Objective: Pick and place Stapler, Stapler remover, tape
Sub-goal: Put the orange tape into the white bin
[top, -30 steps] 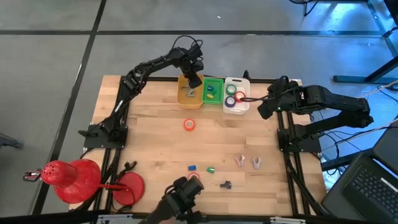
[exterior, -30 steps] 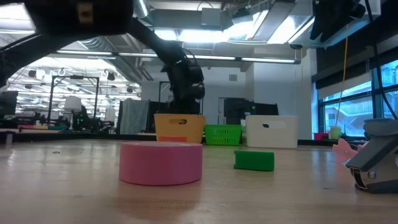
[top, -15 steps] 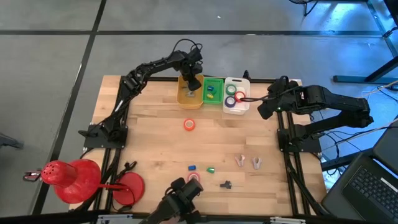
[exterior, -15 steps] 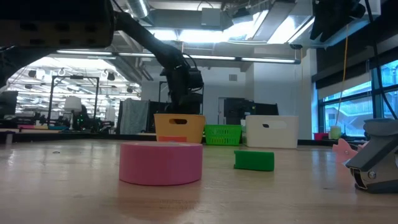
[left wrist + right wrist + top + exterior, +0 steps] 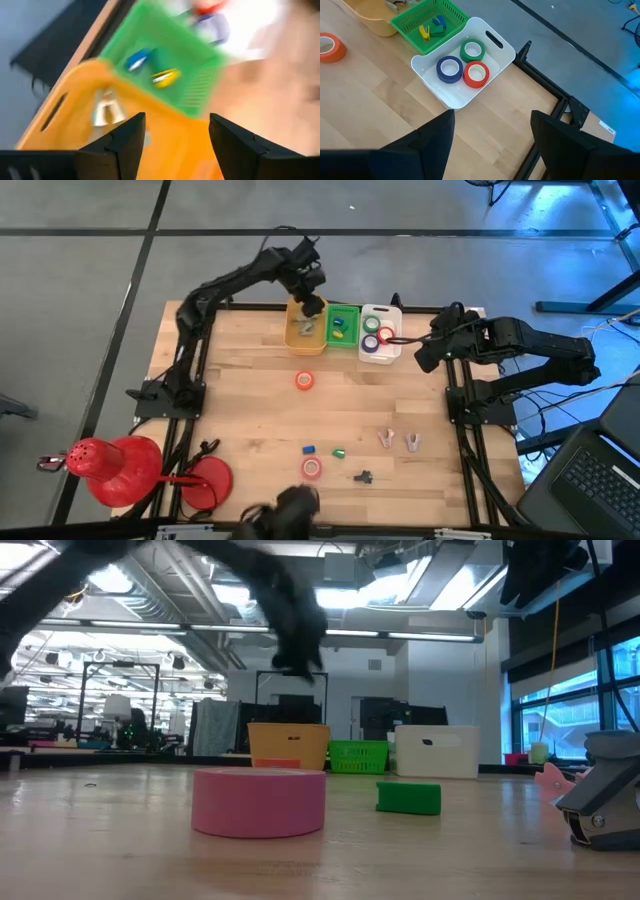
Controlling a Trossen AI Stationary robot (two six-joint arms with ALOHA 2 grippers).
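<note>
Three bins sit along the table's far edge, and the left gripper point(image 5: 312, 302) has just lifted off the yellow bin point(image 5: 305, 338) with fingers spread and empty, leaving a metallic stapler piece point(image 5: 105, 107) inside. That drop looks finished. Orange tape point(image 5: 306, 380) and pink tape point(image 5: 313, 468) remain on the table; the right gripper point(image 5: 432, 340) waits beside the white bin point(image 5: 381, 312), fingers apart.

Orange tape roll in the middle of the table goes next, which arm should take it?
Probably left. The left gripper hangs open over the yellow bin, close to the orange tape roll. The right gripper waits open beside the white bin, farther away.
</note>
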